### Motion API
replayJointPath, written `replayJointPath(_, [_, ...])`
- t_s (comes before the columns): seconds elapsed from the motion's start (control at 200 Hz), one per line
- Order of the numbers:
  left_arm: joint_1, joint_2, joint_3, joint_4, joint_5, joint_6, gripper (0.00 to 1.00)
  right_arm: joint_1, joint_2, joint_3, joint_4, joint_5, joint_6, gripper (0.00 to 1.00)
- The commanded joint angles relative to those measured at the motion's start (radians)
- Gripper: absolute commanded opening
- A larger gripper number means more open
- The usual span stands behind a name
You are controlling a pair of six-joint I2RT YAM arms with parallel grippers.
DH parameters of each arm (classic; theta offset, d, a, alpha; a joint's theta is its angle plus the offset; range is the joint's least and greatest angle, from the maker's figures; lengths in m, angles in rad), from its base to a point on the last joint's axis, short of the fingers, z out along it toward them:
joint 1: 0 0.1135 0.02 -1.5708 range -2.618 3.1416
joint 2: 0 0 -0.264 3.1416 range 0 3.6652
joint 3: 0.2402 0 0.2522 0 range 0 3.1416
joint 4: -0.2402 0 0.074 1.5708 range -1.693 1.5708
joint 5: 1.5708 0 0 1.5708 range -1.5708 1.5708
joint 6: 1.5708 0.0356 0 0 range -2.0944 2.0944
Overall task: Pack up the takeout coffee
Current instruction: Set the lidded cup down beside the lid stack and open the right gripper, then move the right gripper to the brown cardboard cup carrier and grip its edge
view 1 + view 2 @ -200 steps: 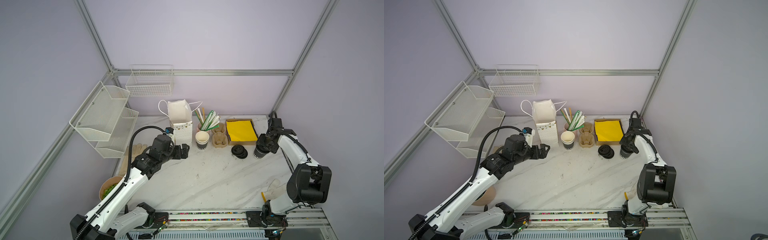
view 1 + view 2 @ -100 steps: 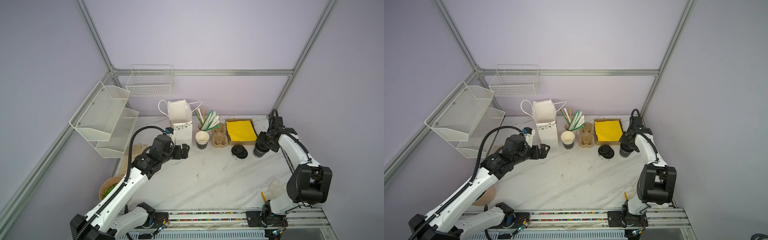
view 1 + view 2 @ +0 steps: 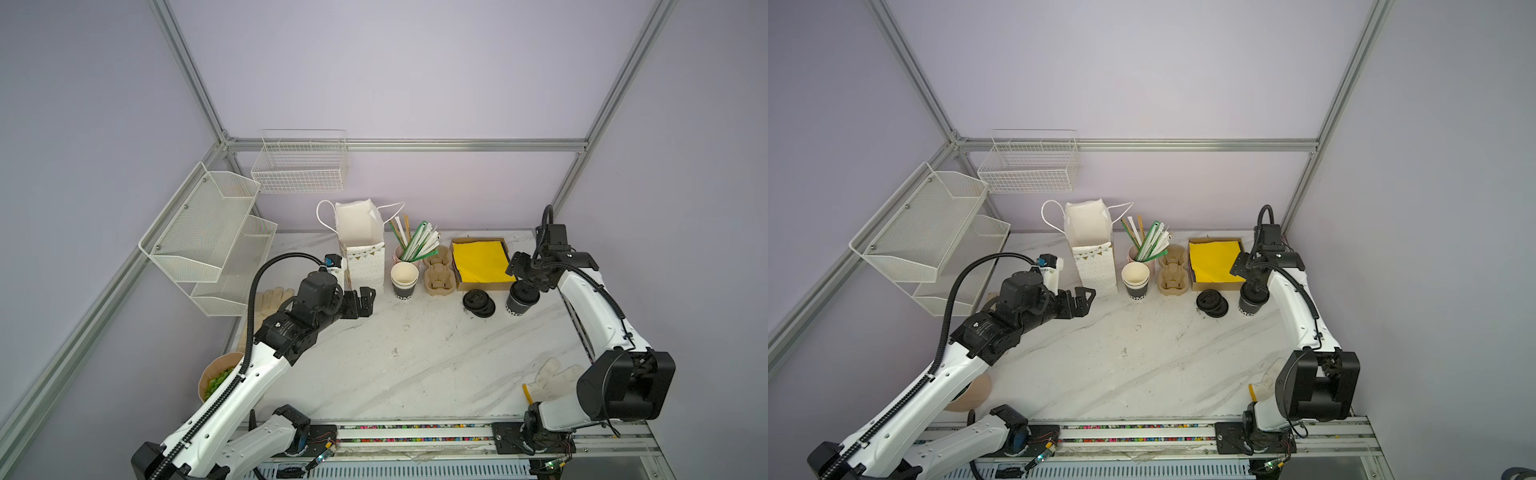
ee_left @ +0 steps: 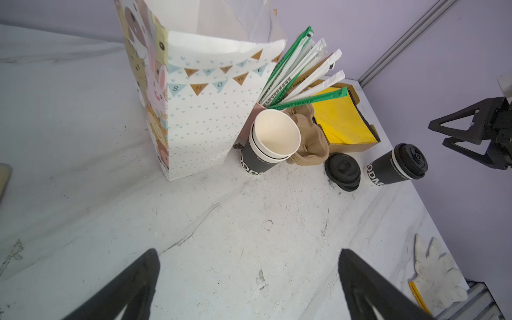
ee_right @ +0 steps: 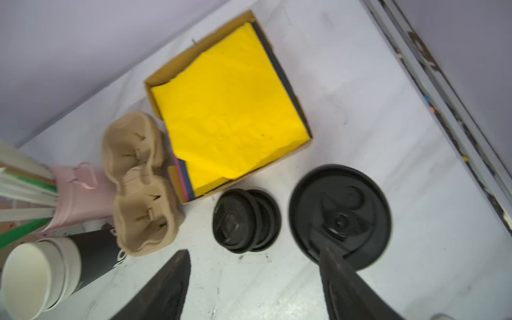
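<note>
Takeout coffee (image 3: 521, 303), lidded, stands upright on the worktop (image 3: 415, 353) beside spare lids (image 3: 478, 303). Right gripper (image 4: 436, 135) hangs just above it, jaws spread, holding nothing. Left gripper (image 3: 362, 300) spread wide beside the paper bag (image 3: 365, 259).

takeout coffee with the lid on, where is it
In a top view the takeout coffee stands on the right, just right of the black lid stack, in front of the yellow-paper box.

The left gripper (image 4: 248, 250) reaches forward and high with jaws wide apart, and the right gripper (image 5: 253, 250) points downward, jaws apart too.
</note>
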Motion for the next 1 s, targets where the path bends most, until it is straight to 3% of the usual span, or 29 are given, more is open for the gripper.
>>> replayJointPath(0.0, [0.008,-0.062,-0.041,0.064,-0.083,0.006,1.00,0.119,0.037,0.020,0.048,-0.046,-0.002,0.74])
replayJointPath(0.28, [0.010,-0.118,-0.078,0.088,-0.143,0.000,1.00,0.199,0.189,0.031,0.198,-0.091,0.029,0.55])
replayJointPath(0.66, [0.024,-0.104,-0.074,0.087,-0.135,0.002,1.00,0.303,0.427,0.154,0.196,0.086,0.019,0.53])
replayJointPath(0.995, [0.035,-0.088,-0.070,0.084,-0.114,0.000,1.00,0.304,0.489,0.162,0.212,0.141,0.019,0.49])
